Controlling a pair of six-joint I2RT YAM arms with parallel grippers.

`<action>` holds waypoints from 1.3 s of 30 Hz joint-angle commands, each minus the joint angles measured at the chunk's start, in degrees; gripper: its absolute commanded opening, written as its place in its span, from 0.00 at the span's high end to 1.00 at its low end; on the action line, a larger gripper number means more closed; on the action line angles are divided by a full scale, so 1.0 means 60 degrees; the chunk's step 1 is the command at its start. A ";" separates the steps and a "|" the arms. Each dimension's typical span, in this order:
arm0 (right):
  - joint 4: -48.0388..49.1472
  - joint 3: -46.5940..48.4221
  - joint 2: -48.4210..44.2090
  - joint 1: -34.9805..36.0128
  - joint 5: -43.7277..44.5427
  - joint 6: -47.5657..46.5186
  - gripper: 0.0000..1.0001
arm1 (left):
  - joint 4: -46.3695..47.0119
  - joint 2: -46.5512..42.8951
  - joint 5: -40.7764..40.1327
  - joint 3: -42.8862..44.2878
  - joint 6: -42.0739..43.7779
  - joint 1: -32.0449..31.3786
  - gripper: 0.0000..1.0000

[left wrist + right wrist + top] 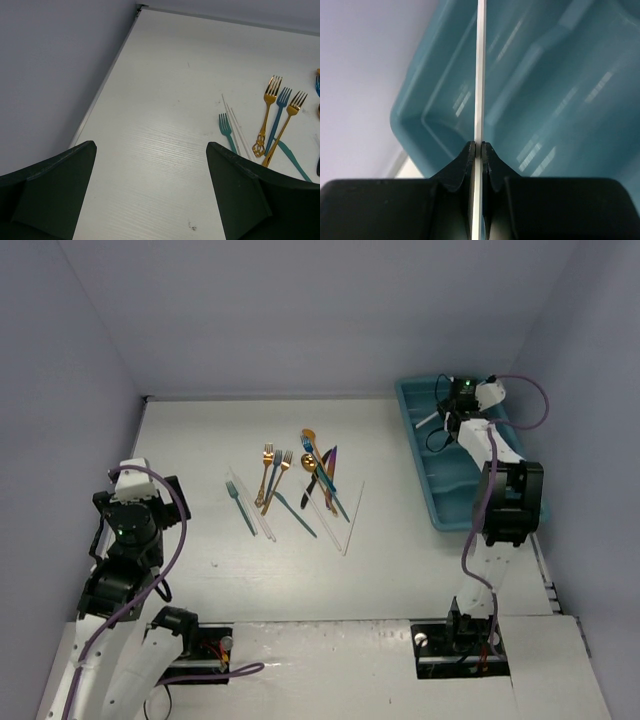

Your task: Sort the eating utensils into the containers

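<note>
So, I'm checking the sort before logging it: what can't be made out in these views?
- White piece in right gripper: right wrist view, edge-on, type unclear.
- Tray near compartments: top view, right arm covers them.
- Utensil pile: overlapping, small; left wrist view cuts its right side.

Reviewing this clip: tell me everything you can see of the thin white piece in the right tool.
Thin, straight, pale and plastic-looking, the white piece shows edge-on from the wrist. The right tool is shut on it, pinching both faces, and it sticks out past the tips above the far end of the teal tray. Its tip runs out of frame; fork, knife or spoon cannot be told.
</note>
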 commanded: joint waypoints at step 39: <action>0.0904 -0.0214 -0.1904 0.0433 -0.0774 -0.2731 0.35 | 0.0374 0.0008 0.0308 0.0058 0.0026 0.0047 0.10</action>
